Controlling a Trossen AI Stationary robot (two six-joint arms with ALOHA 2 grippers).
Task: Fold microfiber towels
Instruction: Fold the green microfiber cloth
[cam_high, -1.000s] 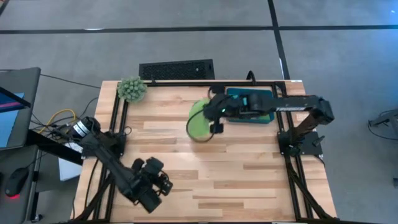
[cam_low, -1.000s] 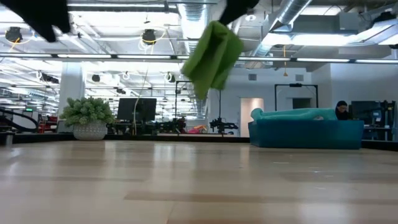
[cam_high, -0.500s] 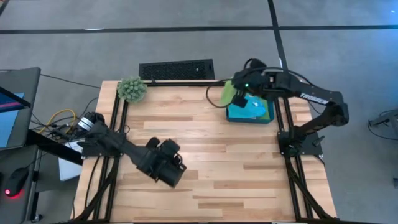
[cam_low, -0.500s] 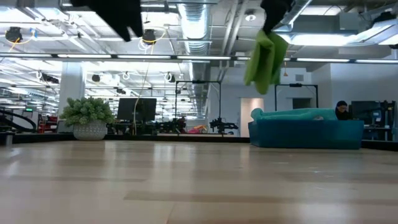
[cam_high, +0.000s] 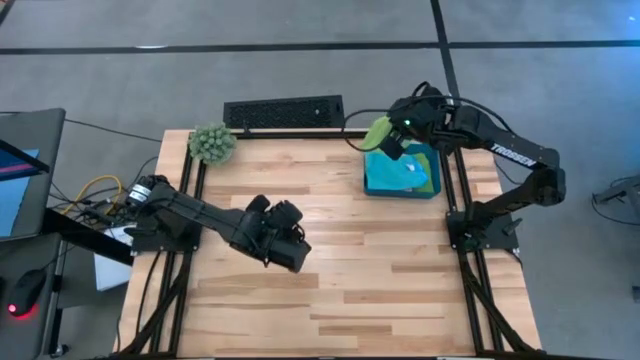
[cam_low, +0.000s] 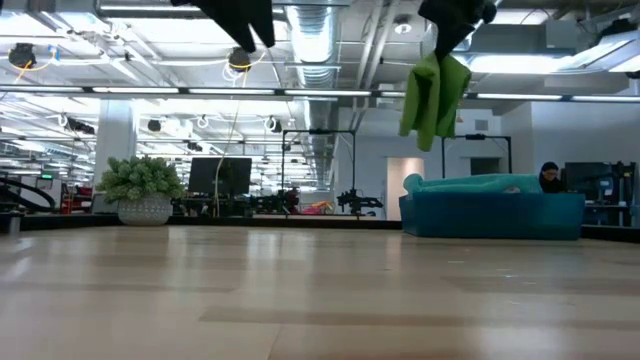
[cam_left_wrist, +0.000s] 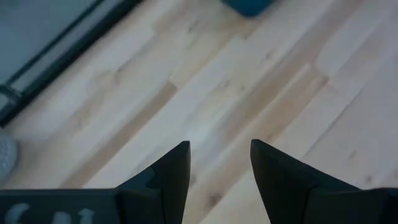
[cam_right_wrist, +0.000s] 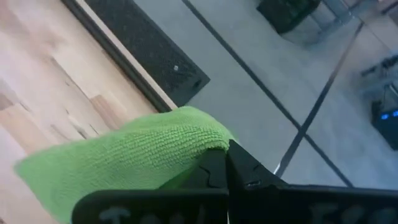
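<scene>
Your right end effector (cam_high: 392, 138) is clamped on a lime green towel (cam_low: 433, 97), which hangs bunched below it, high off the tabletop (cam_high: 380, 250) above the teal bin (cam_high: 403, 172) holding other towels. No folded towel is visible, so folding looks barely begun. Your left end effector (cam_left_wrist: 219, 163) hovers with fingers apart, well away.

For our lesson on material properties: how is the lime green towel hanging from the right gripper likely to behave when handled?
Likely floppy: the lime green towel droops in loose folds below the right gripper. Probably light, since one pinched edge carries it. Its nubby weave probably resists slipping.
</scene>
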